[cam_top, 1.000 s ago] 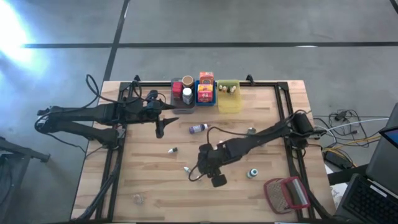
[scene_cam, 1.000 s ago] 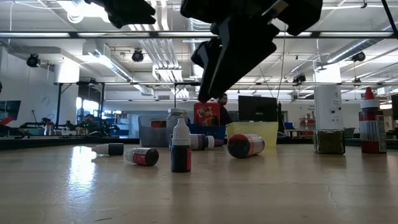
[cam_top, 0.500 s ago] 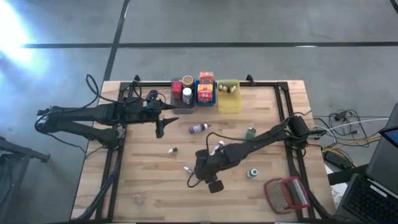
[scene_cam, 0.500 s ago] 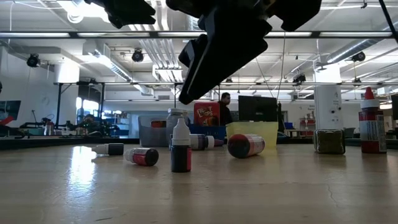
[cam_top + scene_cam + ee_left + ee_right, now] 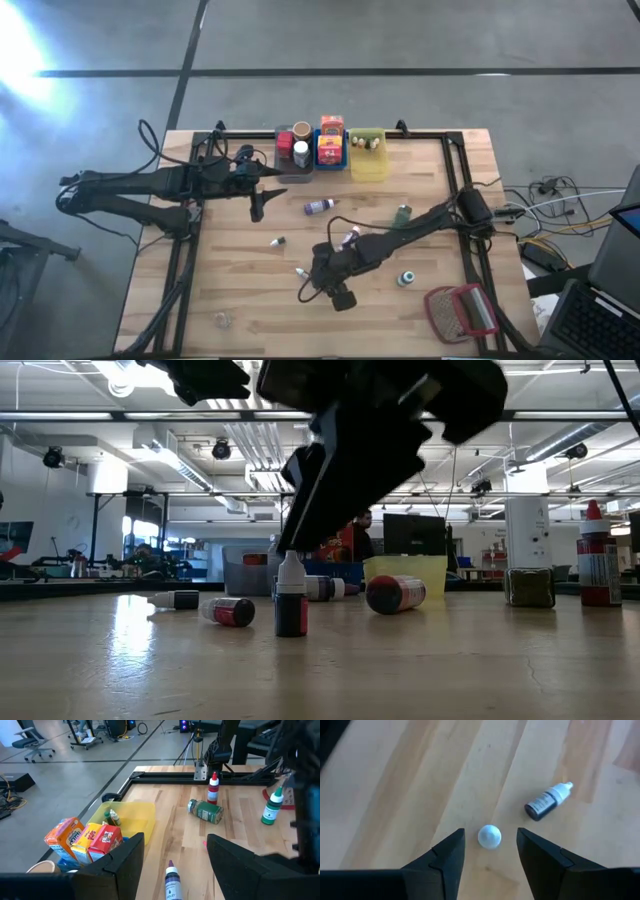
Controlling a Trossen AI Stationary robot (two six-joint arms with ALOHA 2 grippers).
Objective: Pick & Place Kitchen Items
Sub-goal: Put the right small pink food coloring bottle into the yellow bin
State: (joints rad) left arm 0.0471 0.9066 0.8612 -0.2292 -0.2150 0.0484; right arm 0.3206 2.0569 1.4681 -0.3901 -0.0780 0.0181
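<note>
A small dark dropper bottle with a white cap (image 5: 291, 600) stands upright on its base on the table (image 5: 240, 290). My right gripper (image 5: 490, 833) hangs open just above it, slanting down. One finger stands on either side of the cap (image 5: 489, 838), apart from it. In the high view this bottle (image 5: 299, 272) is hidden under my right gripper. A like bottle (image 5: 547, 802) lies on its side beyond. My left gripper (image 5: 175, 851) waits open at the far left, with the purple bottle (image 5: 172, 883) lying below it.
Grey (image 5: 293, 172), blue (image 5: 331, 162) and yellow (image 5: 368, 165) bins stand at the far edge, holding jars and boxes. Small bottles (image 5: 347, 237), a green jar (image 5: 402, 213) and a teal-capped bottle (image 5: 406, 278) lie scattered mid-table. A red-framed mesh object (image 5: 460, 312) sits near right.
My right gripper has come down and toward the table's near edge, over the upright white-capped bottle, and now straddles its cap. The bottle has not moved. My left arm has kept still.
</note>
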